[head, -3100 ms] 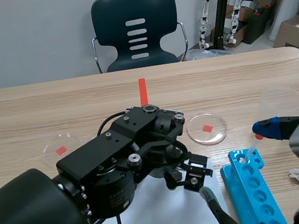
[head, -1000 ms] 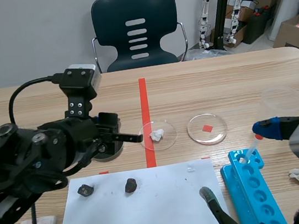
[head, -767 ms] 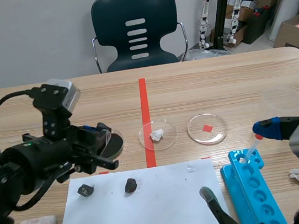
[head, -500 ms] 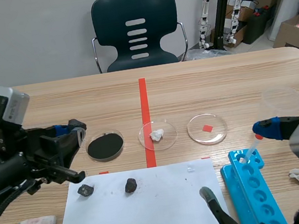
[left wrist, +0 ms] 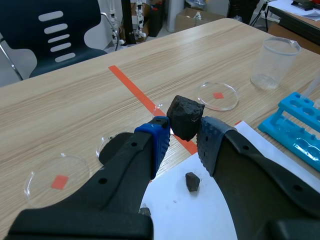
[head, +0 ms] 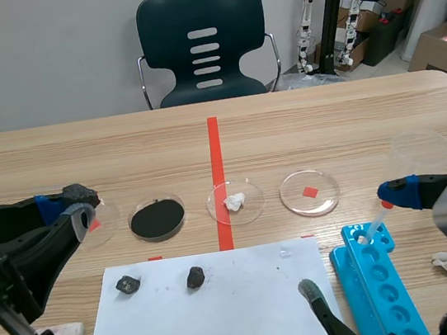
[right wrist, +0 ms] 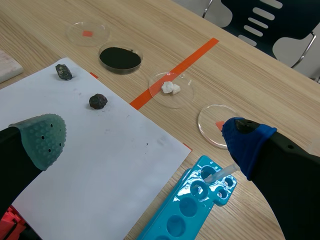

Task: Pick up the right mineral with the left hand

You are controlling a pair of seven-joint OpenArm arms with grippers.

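In the scene view, four clear dishes are sitting in a row. The leftmost dish (head: 102,222) is showing only a red mark, the second dish (head: 157,218) is holding black powder, the third dish (head: 236,201) is holding white lumps, and the fourth dish (head: 310,192) is showing only a red square. A clear beaker (head: 424,152) is standing beyond the blue rack (head: 378,279). The left gripper (head: 74,203) is pinching the mineral (head: 80,193) up off the table, near the leftmost dish. A small stone (head: 127,284) and a second stone (head: 195,277) are lying on the white paper (head: 228,317).

In the left wrist view, the mineral (left wrist: 185,117) is sitting clamped between the pads (left wrist: 159,139), which are parted only by its width.

In the right wrist view, the right gripper (right wrist: 145,140) is hanging wide apart, gripping nothing, over the paper and the rack.
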